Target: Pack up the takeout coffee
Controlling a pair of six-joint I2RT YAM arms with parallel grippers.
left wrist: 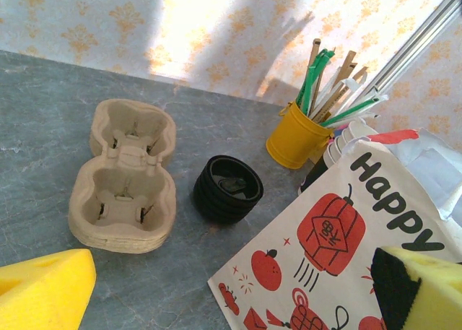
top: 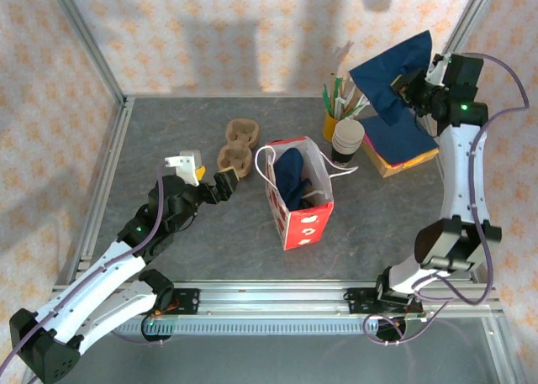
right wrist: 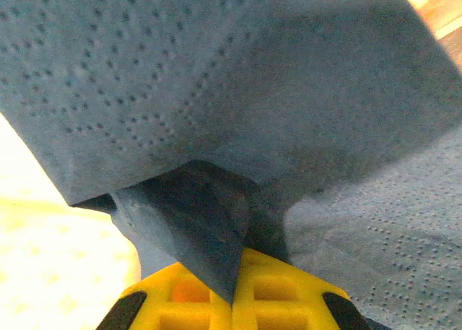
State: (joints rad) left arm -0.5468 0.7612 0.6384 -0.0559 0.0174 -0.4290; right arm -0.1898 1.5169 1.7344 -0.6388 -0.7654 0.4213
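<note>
- Your right gripper [right wrist: 234, 290]: clenched on a fold of a dark blue napkin [right wrist: 216, 92], which it has pinched between its yellow pads.
- Right arm: reared high over the table's far right corner. The wrist bends leftward, and the napkin spreads above the napkin stack [top: 408, 144].
- Your left gripper [top: 210, 181]: released, jaws spread wide, holding nothing.
- Left arm: stretched low from the near left corner toward the table's middle, aimed at the cup carriers and black lids.
- Cup carriers [left wrist: 126, 178]: stacked just ahead of the left gripper, with the black lids [left wrist: 227, 189] just beside them.
- Takeout coffee [top: 340, 157]: seemingly the dark-topped form at the bag's far right side, below the cream cups [top: 349, 134] and near the yellow straw tin [top: 330, 125]. You cannot tell its wall colour.
</note>
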